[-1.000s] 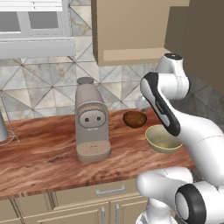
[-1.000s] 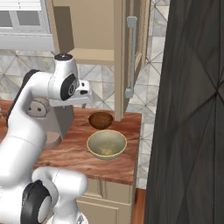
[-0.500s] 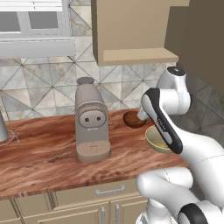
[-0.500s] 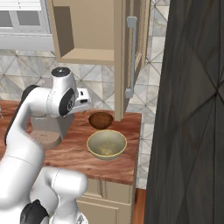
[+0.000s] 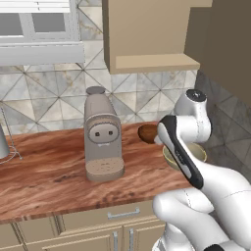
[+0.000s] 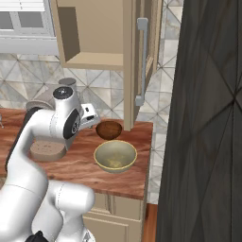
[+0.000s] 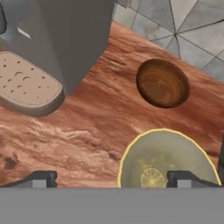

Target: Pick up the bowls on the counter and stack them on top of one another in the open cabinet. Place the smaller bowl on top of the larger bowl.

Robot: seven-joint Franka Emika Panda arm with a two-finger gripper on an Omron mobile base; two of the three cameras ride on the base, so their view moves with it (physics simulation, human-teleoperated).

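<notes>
The smaller bowl (image 7: 162, 83), dark reddish-brown, sits on the counter (image 7: 87, 127) near the tiled wall. Just in front of it lies the larger bowl (image 7: 164, 162), pale olive-yellow with a speckled inside. My gripper (image 7: 114, 179) hovers open above the counter, its fingertips (image 7: 41, 178) set wide apart, the right one over the yellow bowl. From the right base, the brown bowl (image 6: 109, 129) and yellow bowl (image 6: 115, 156) lie to the right of my hand (image 6: 89, 115). My arm hides part of the yellow bowl (image 5: 198, 151) beside the brown one (image 5: 147, 133). The cabinet (image 6: 94, 59) hangs open above.
A tall taupe coffee machine (image 5: 102, 135) stands on the counter left of the bowls, close to my hand. The open cabinet door (image 6: 142, 56) hangs over the bowls' right side. A dark tall panel (image 6: 208, 118) bounds the counter's right end.
My arm has bent forward and the hand has come down toward the counter by the bowls. Both bowls lie where they were.
</notes>
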